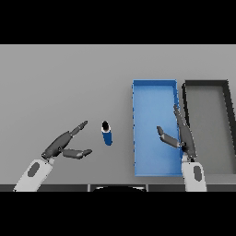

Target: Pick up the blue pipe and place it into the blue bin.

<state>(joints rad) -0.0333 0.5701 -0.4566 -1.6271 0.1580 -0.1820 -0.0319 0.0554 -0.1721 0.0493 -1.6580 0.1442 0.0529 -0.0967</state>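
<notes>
From the head view, I judge I am at the very start of the task, in the approach before any grasp: the blue pipe (107,133) stands free on the grey table (60,83), held by neither hand. My left hand (64,144) lies low on the table with its fingers straight and spread apart from the thumb, the upper fingers aimed toward the pipe and their tips near it but not touching; the pipe sits just past those fingertips, on the side toward the blue bin (154,126). My right hand (180,136) hangs over the bin's near right part, fingers straight and pointing away from me along the bin's right wall, thumb splayed out toward the pipe, holding nothing. The pipe looks upright or nearly so: its dark open end points up and slightly away from me, so its long axis runs close to vertical, seen foreshortened from above. The bin lies between the pipe and a dark grey bin (209,126) beyond my right fingers. As I read it, the next move calls for closing one hand around the pipe's side, fingers and thumb on opposite flanks, without tipping it, then carrying it across the bin's near wall.
</notes>
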